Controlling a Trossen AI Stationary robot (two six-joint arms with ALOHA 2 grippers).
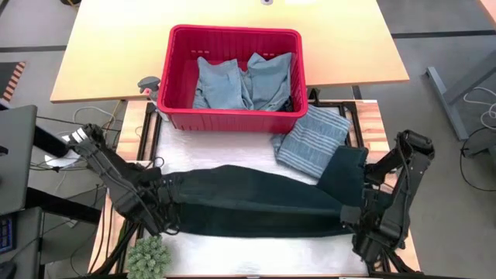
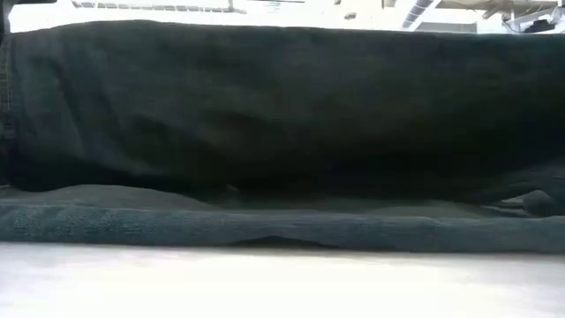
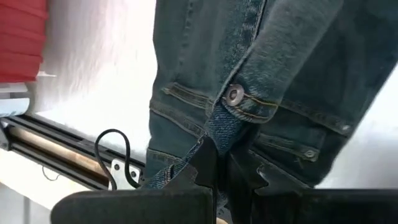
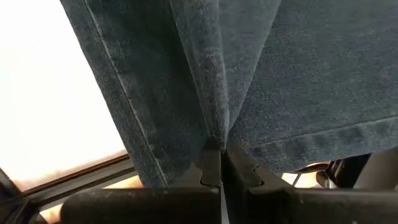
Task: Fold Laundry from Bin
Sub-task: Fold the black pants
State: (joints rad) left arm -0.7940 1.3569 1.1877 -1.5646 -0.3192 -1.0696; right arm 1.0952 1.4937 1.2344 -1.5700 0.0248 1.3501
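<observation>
While both hands gripped its ends, left hand (image 1: 164, 203) and right hand (image 1: 350, 217), the dark jeans (image 1: 256, 203) were held up lengthwise above the surface's (image 1: 256, 260) front part.

No words, labels, brands, nos. or signs to read in any view. The button (image 3: 234, 94) on the jeans (image 1: 256, 203) may have tiny marks, but too small to read.
</observation>
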